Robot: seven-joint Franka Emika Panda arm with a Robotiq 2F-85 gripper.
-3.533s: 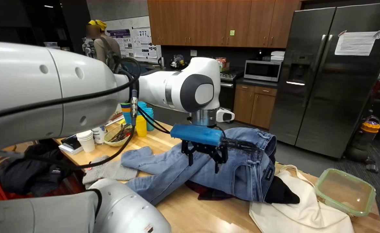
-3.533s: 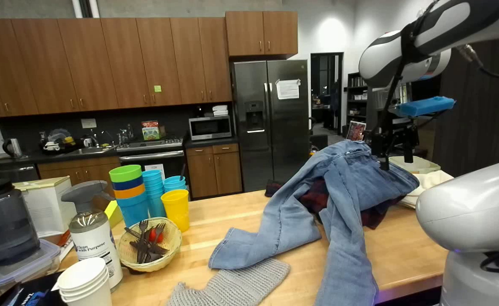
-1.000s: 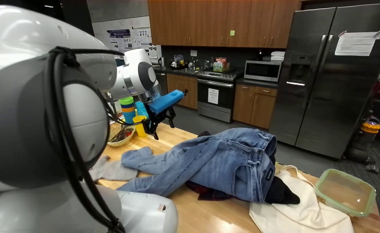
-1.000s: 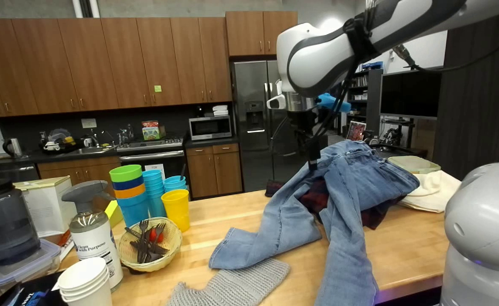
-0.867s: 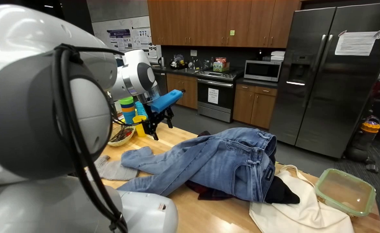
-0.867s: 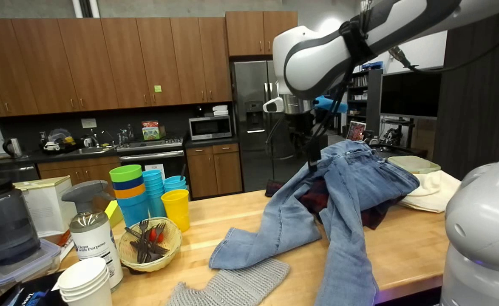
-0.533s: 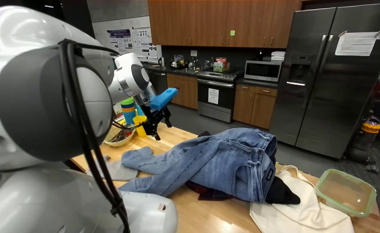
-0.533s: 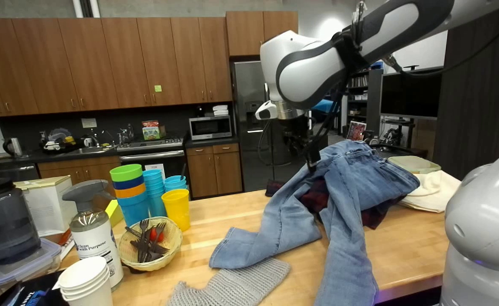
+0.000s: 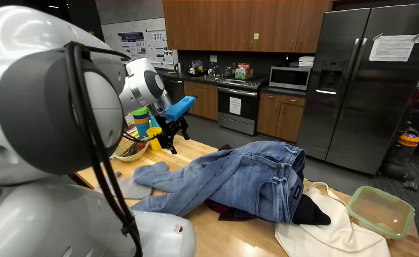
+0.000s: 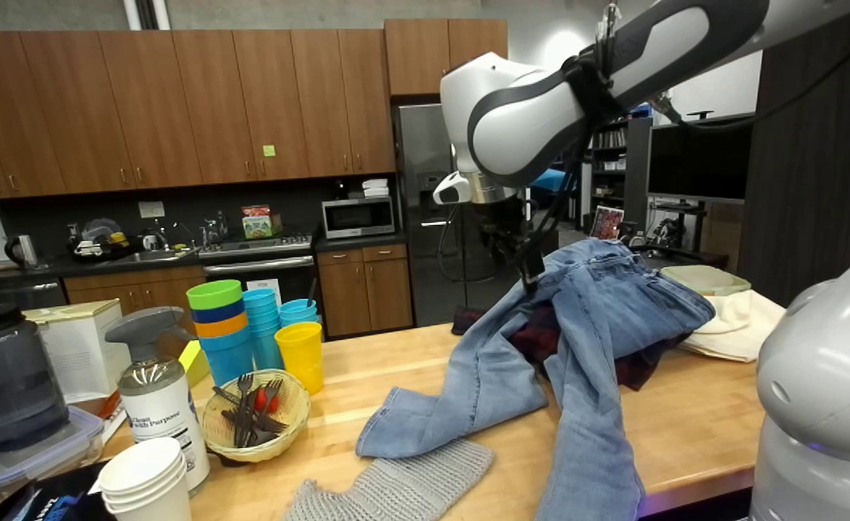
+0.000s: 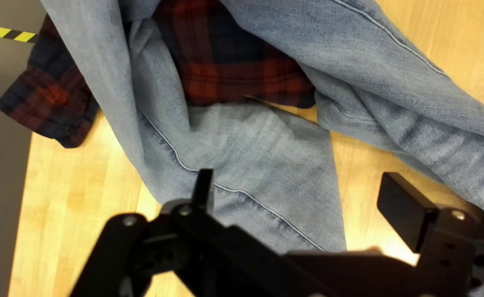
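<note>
Some jeans [image 9: 240, 178], legs [image 9: 191, 191] lengthwise away from tote [image 9: 332, 232], empty wide-spread tool [image 11: 303, 196] apparently above

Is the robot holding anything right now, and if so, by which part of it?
Nothing is held: in the wrist view, the fingers stand wide apart with nothing pinched between them; the jeans lie below them.

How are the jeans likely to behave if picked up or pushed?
Floppy, most likely: the jeans slump and crease rather than holding a shape. If pushed, they would probably bunch instead of rolling, since they lie spread across the table. They might also drag the plaid cloth, part of which lies beneath them.
</note>
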